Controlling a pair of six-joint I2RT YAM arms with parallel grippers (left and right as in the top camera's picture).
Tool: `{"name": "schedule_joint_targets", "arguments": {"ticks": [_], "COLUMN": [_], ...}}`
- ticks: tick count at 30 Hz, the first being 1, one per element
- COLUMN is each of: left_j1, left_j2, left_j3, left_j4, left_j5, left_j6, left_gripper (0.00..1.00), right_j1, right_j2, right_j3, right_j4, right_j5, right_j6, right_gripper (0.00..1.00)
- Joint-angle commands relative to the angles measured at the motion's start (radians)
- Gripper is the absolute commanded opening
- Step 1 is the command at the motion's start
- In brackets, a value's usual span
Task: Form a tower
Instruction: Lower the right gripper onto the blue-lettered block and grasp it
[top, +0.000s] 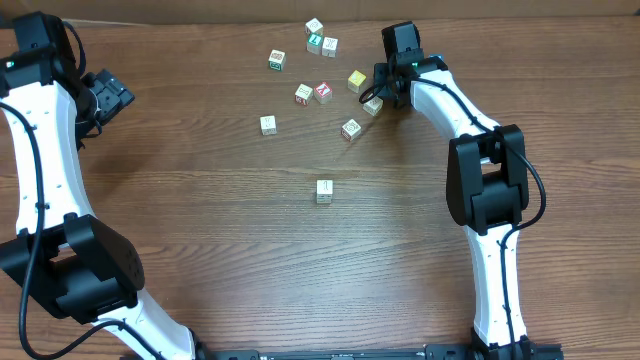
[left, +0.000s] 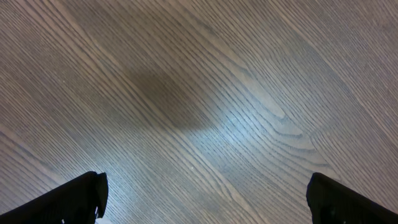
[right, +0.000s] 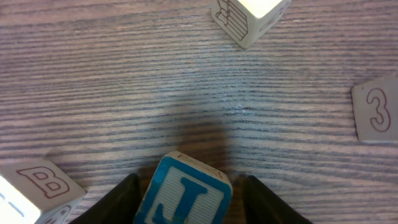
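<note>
Right jaws sit half open around the blue J cube (right: 183, 190); I cannot tell if they squeeze it. Pinch its flat sides and lift straight. The tower (top: 324, 191) stands mid-frame. Left jaws are wide open and empty.

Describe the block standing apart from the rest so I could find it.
Start at the wooden table and find the loose cubes scattered along its far side. Towards the near edge, about mid-table, stands the tower, pale-topped. It alone stands well clear of every other cube.
</note>
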Motion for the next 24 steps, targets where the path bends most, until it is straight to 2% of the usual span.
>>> {"name": "schedule_joint_targets", "arguments": {"ticks": [1,9,18,24], "left_j1": [-0.003,-0.003,-0.003,-0.003], "left_j2": [-0.002,-0.002,-0.002,-0.002], "left_j3": [0.001,0.001,0.001,0.001], "left_j4": [0.001,0.001,0.001,0.001], "left_j5": [-0.005,-0.005,-0.005,-0.005], "left_j6": [0.005,0.005,0.005,0.005], "left_gripper": [1.00,1.00,1.00,1.00], "right_j1": [-0.002,-0.002,-0.002,-0.002], "right_j2": [-0.066,-0.066,-0.066,-0.066], "right_j3": [0.003,0.003,0.003,0.003], "right_j4": [0.026,0.058,-0.003,0.002], "right_j5": [0.018,0.018,0.018,0.018], "right_j6": [-0.064,-0.115,-0.114,-0.114], "right_gripper": [0.57,0.60,0.44,0.41]}}
